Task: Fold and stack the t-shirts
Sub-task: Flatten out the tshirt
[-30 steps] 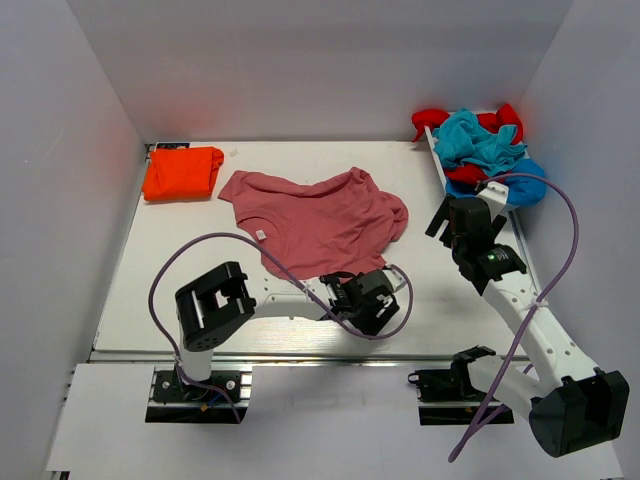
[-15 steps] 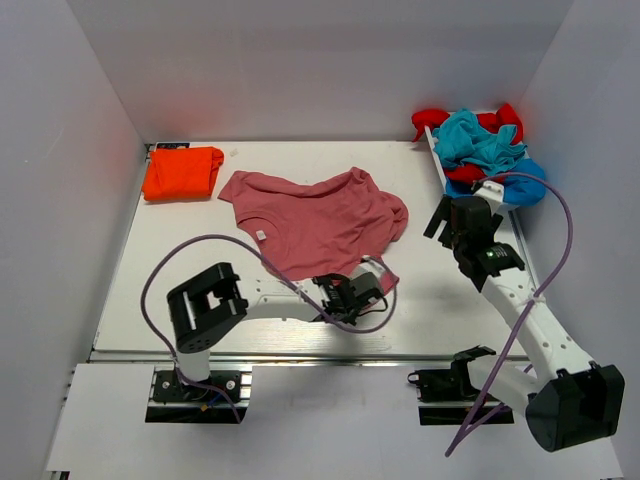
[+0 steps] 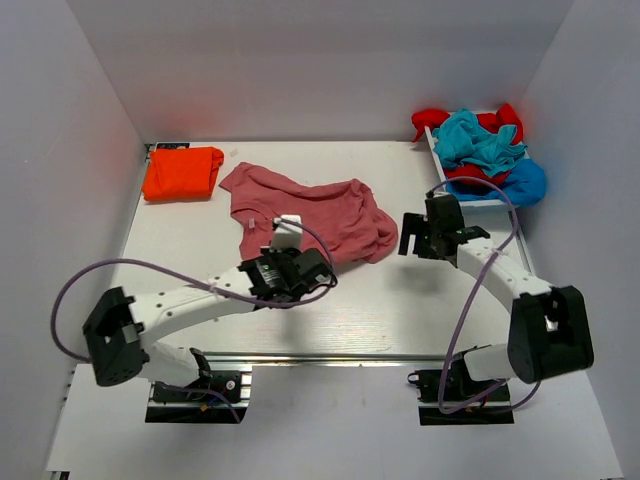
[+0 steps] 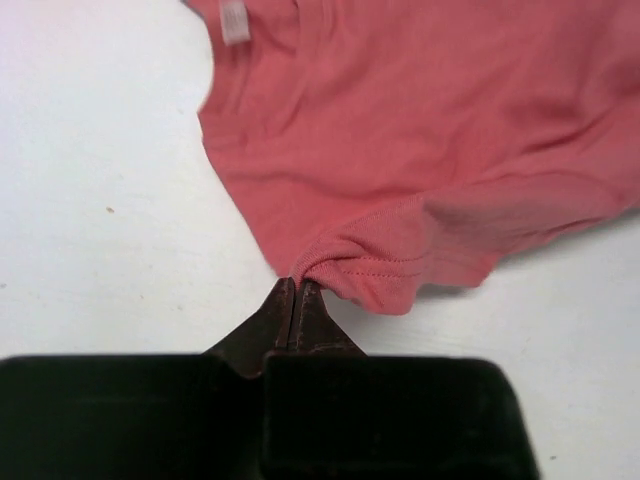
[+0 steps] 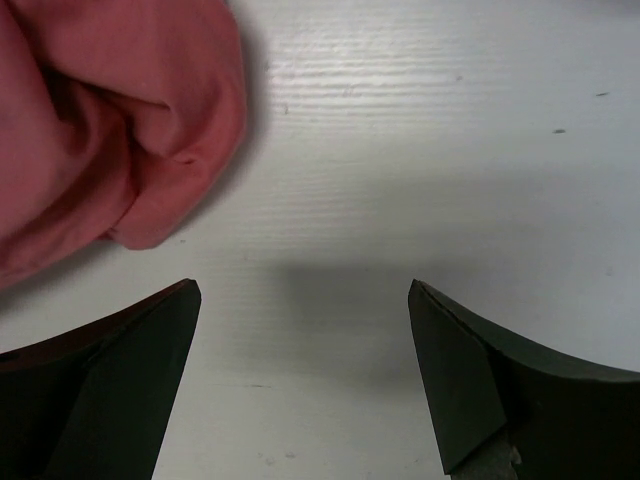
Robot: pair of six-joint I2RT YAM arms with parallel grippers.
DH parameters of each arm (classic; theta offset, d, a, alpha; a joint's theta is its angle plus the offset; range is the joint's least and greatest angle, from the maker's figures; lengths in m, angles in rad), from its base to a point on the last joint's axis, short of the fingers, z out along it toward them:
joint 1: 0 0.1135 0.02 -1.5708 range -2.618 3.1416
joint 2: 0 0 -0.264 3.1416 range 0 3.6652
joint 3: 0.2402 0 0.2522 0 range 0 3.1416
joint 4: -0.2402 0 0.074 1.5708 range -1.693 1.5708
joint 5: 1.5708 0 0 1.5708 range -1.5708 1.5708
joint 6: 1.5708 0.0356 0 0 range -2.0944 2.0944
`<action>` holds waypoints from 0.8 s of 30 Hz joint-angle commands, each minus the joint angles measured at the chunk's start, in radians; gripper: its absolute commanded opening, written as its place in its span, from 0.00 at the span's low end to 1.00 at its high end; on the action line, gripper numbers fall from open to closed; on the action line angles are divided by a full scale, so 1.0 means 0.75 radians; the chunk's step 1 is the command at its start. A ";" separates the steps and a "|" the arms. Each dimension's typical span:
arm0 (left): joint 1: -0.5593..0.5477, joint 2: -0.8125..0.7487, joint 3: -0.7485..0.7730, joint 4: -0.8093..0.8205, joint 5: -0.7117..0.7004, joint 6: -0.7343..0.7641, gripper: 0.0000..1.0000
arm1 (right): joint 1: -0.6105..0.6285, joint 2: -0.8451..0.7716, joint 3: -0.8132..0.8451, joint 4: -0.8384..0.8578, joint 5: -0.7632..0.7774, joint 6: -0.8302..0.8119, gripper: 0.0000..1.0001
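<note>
The dusty pink-red t-shirt (image 3: 310, 205) lies rumpled and unfolded on the white table (image 3: 400, 300), around the middle and a little toward the far edge, its small white neck label (image 4: 233, 20) showing on the left part. The left gripper (image 4: 297, 292) has reached in from the near left and has its dark fingers pressed tight together on a fold of the shirt's near hem, so the cloth bunches into a small ridge right at the tips. The right gripper (image 3: 415, 235) sits just off the shirt's right side with its fingers spread wide; in the right wrist view there is only bare tabletop between them, and the rounded lump of pink cloth lies beside the left finger, not between the two. Those fingers do not touch the table. In the far left corner an orange t-shirt (image 3: 182, 172) lies folded into a neat block, well apart from the pink one. At the far right corner the other shirts are heaped loosely together: a teal one (image 3: 480, 140) on top, red (image 3: 432, 120) poking out behind it, and blue (image 3: 525, 182) at the near side of the heap.
</note>
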 commanded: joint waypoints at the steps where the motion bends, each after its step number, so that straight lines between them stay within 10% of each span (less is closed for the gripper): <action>1: 0.026 -0.173 0.040 0.010 -0.173 -0.030 0.00 | 0.029 0.056 0.022 0.040 -0.165 -0.056 0.90; 24: 0.038 -0.276 0.067 0.104 -0.148 0.105 0.00 | 0.424 0.298 -0.177 0.637 -0.043 0.281 0.78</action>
